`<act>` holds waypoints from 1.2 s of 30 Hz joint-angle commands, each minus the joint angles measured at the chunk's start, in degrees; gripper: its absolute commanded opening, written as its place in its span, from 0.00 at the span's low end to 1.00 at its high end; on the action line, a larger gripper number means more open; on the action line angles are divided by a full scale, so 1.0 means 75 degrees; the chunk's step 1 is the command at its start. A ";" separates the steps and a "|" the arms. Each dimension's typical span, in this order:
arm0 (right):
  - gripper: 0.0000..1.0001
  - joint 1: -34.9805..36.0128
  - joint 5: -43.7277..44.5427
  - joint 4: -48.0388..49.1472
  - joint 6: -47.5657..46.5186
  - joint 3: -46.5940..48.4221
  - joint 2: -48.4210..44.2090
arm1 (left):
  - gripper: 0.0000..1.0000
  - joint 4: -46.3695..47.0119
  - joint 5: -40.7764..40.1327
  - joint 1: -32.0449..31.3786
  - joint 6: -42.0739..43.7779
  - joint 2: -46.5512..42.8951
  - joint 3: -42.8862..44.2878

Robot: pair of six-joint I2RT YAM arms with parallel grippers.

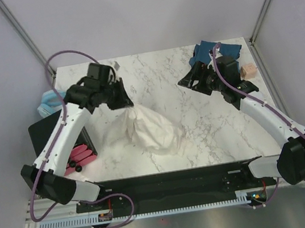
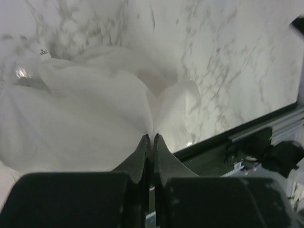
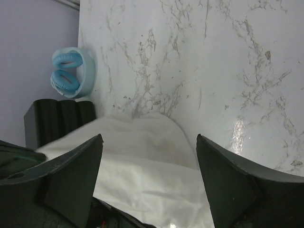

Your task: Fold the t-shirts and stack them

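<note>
Your marble surface [image 1: 211, 122] carries the cream-white shirt [image 1: 152, 128], bunched at the centre of the top view, and the teal shirt [image 1: 212, 50], crumpled at upper right. Your left gripper [image 2: 152, 137] is pinching a fold of the cream-white shirt, while your right gripper [image 1: 188, 77] stands spread, holding nothing.

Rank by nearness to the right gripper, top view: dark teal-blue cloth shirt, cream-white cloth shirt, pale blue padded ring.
1. dark teal-blue cloth shirt, just behind the right gripper, far right.
2. cream-white cloth shirt, in the centre.
3. pale blue padded ring, far left edge.
</note>
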 commanded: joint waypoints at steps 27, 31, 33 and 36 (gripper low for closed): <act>0.91 -0.0860 0.0253 -0.0678 -0.0545 0.0635 -0.0005 | 0.21 0.0242 -0.1356 -0.4147 0.0255 0.4233 0.3338; 0.93 -0.0895 0.0230 -0.0831 -0.0815 0.0752 0.0077 | 0.60 0.0735 -0.2984 -0.3667 -0.0201 0.2596 0.2293; 0.92 -0.0895 0.0066 -0.0819 -0.0861 0.0741 0.0135 | 0.60 0.0712 -0.3361 -0.3200 -0.0354 0.1995 0.1722; 0.91 -0.0860 -0.0320 -0.0632 -0.0745 0.0577 0.0264 | 0.60 0.0443 -0.4298 -0.2568 -0.0635 0.0660 0.1053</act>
